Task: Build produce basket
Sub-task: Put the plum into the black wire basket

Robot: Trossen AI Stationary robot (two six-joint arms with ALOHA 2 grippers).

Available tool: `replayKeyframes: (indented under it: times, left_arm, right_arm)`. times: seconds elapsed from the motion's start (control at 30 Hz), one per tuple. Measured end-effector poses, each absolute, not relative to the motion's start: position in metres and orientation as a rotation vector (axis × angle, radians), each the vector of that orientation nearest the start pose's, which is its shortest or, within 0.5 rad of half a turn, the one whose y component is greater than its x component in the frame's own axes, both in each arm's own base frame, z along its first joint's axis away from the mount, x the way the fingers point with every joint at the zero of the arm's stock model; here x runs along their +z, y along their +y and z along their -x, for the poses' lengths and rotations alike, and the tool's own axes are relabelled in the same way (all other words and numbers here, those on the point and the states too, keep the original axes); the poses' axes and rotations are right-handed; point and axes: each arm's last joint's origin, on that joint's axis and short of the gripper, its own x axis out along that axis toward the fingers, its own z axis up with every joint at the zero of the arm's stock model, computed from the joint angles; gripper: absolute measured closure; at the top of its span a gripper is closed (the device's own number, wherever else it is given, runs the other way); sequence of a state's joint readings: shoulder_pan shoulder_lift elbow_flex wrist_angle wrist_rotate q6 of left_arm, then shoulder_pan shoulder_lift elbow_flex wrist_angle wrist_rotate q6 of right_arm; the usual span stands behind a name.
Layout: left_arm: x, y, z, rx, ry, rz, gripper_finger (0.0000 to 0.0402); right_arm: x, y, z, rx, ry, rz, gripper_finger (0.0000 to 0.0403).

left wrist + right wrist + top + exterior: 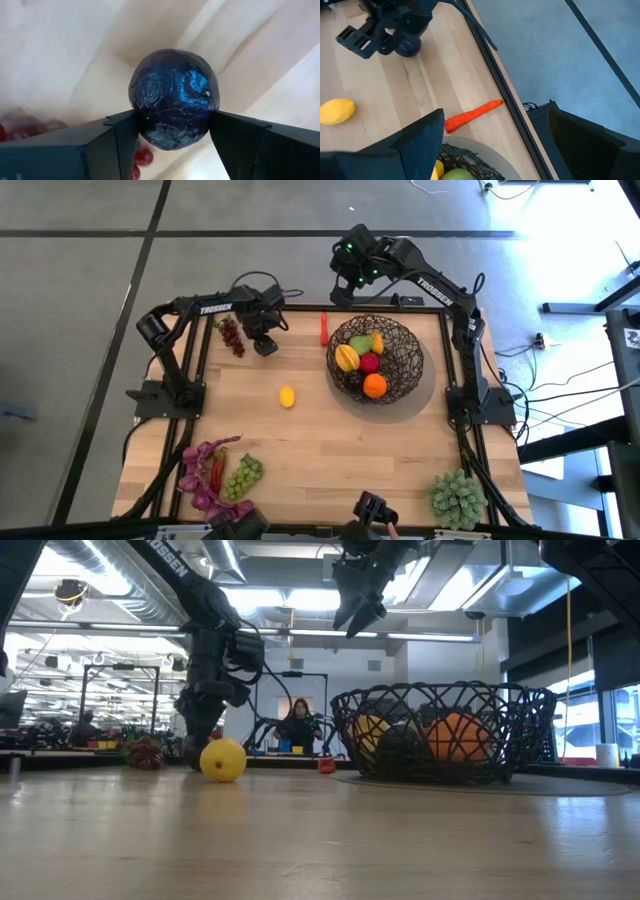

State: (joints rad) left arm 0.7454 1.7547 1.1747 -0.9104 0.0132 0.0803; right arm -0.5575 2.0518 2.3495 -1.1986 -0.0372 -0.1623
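Here the left gripper [172,132] jaws pinch a round, wrinkled, glossy dark-purple fruit [174,97]; right jaws gape empty.

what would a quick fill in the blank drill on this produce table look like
1. The left gripper has its fingers on either side of a dark ____ ball.
2. The lemon lies on the table, ____ the basket.
3. The chilli beside the basket is ____ in colour.
4. The right gripper hangs ____ the table, holding nothing.

Missing words: purple; outside; red; above
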Motion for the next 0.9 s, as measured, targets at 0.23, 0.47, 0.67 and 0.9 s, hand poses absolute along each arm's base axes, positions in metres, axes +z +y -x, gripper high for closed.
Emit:
replayKeyframes:
  times: [0.23,0.47,0.67,0.9]
  left_arm:
    - [0.206,0.213,-0.231,0.536,1.378,0.460,0.0205]
    - [0.254,0.205,-0.231,0.536,1.266,0.318,0.0206]
    - [0.305,0.194,-0.239,0.508,1.099,0.121,0.0206]
    - [0.355,0.184,-0.261,0.439,0.886,-0.150,0.0206]
  right_arm:
    - [0.405,-0.213,-0.343,-0.418,0.908,-0.112,0.0059]
    - [0.433,-0.198,-0.319,-0.422,0.868,-0.072,0.0059]
    - [0.457,-0.183,-0.294,-0.432,0.823,-0.072,0.0059]
    - [0.471,-0.167,-0.274,-0.448,0.822,-0.136,0.0059]
